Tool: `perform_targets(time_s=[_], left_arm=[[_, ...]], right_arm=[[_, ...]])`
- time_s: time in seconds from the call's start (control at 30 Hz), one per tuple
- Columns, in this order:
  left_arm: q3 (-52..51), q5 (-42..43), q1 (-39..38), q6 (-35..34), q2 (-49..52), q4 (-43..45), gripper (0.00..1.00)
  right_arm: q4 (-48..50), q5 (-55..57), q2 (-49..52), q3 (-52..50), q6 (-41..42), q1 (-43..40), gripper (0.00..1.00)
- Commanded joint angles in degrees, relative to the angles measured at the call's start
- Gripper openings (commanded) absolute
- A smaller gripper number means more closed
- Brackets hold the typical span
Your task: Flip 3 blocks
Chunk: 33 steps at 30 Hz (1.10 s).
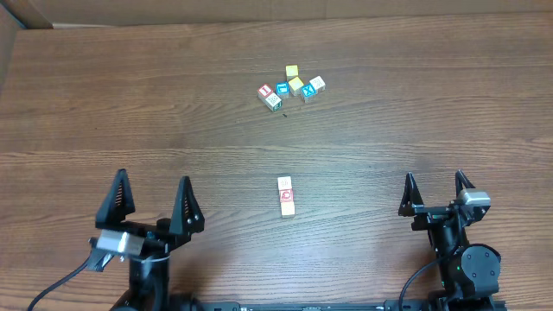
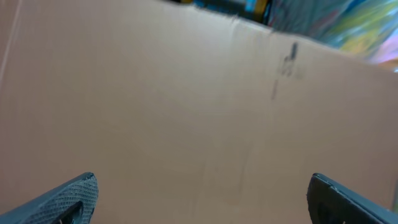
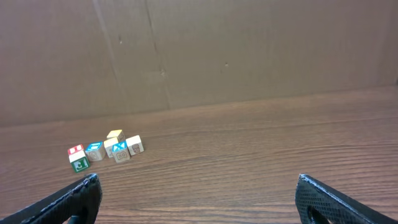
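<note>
Three pale blocks (image 1: 286,196) with red print lie touching in a short line at mid-table, running front to back. My left gripper (image 1: 152,179) stands open at the front left, well to the left of the line and nearer the table's front. My right gripper (image 1: 435,176) is open at the front right, equally far from it. Neither holds anything. The left wrist view shows only a cardboard wall (image 2: 186,106) between open fingers (image 2: 71,199). In the right wrist view the open fingers (image 3: 333,199) frame bare table; the three blocks are out of that view.
A cluster of several other cubes (image 1: 292,86) with yellow, blue, red and green faces sits at the far centre of the table, also seen as the cluster (image 3: 106,150) in the right wrist view. A cardboard wall (image 3: 249,50) stands behind the table.
</note>
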Motion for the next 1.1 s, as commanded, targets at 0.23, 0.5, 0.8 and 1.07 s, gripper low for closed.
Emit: perform_targets(time_s=[0.23, 0.5, 0.8, 1.07], left_arm=[[-11.5, -2.3, -0.7, 1.0, -0.6, 0.0, 1.0], [-12.6, -6.0, -0.7, 1.2, -0.6, -11.0, 1.0], [-12.6, -7.8, -1.7, 10.3, -0.6, -18.7, 1.0], [-12.6, -7.8, -2.9, 12.6, -0.6, -18.7, 1.0]], right_arm=[[0.3, -0.1, -0.6, -0.6, -0.2, -0.2, 1.0], [0.2, -0.1, -0.6, -0.6, -0.2, -0.2, 1.0], [0.3, -0.1, -0.6, -0.6, -0.2, -0.2, 1.0], [0.2, -0.1, -0.6, -0.6, -0.2, -0.2, 1.0]])
